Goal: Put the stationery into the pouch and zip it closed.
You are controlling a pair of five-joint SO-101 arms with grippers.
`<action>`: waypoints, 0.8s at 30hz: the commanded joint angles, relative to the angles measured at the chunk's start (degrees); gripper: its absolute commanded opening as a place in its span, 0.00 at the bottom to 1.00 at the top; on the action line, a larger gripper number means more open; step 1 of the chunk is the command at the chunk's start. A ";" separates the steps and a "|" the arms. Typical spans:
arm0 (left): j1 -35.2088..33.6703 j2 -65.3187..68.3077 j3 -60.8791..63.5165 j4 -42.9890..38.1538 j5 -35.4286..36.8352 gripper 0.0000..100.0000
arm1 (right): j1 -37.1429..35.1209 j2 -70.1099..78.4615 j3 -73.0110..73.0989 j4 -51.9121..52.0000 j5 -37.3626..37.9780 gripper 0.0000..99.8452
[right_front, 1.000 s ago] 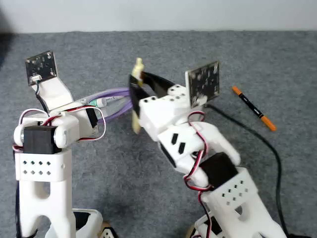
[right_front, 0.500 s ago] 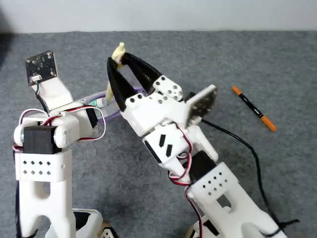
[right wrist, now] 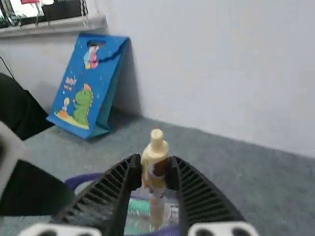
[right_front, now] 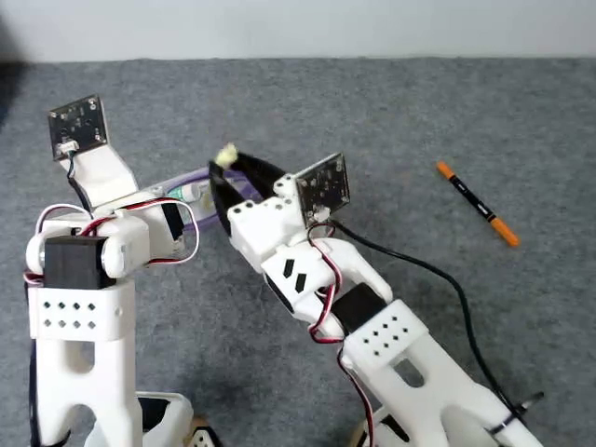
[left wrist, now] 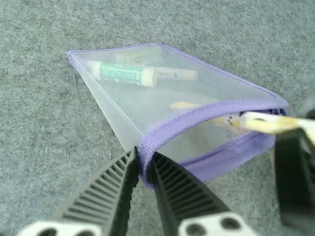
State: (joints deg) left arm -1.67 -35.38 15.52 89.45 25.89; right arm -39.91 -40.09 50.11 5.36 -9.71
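A clear pouch [left wrist: 162, 98] with purple zip trim lies on the grey carpet, its mouth open. A green-and-white tube [left wrist: 127, 73] lies inside it. My left gripper [left wrist: 142, 158] is shut on the purple rim at the pouch's corner. My right gripper [right wrist: 151, 166] is shut on a pale yellow pen [right wrist: 156, 147], held upright over the pouch [right wrist: 81, 180]. The pen's [left wrist: 268, 123] lower end is in the open mouth. In the high view the right gripper [right_front: 233, 179] stands at the pouch [right_front: 191, 191], pen cap [right_front: 226, 154] on top. An orange pen [right_front: 477, 203] lies apart at the right.
The left arm [right_front: 84, 251] stands at the near left, the right arm's base [right_front: 410, 363] at the near right with a black cable [right_front: 447, 279] trailing. A blue paper bag [right wrist: 93, 83] leans on the wall behind.
The right arm has swung left and lowered, carrying the yellow pen from up above the pouch down into its mouth. The left arm has held still on the pouch.
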 commanded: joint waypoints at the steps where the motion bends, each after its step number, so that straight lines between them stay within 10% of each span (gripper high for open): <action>1: 0.62 0.00 -0.40 -1.58 0.44 0.01 | -0.48 -5.14 -6.42 11.47 -2.99 0.21; 10: 0.62 0.00 -0.40 -1.58 0.44 0.01 | 11.82 -8.48 -16.35 28.88 -9.58 0.21; 15: 0.62 0.00 -0.40 -1.58 0.44 0.01 | 21.85 -8.40 -17.41 32.48 -9.23 0.04; 24: 0.62 0.00 -0.40 -1.41 0.44 0.01 | 33.27 2.07 -23.12 46.55 5.10 0.07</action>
State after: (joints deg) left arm -1.67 -35.30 15.52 89.45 25.89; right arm -10.29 -42.46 32.88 47.82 -7.60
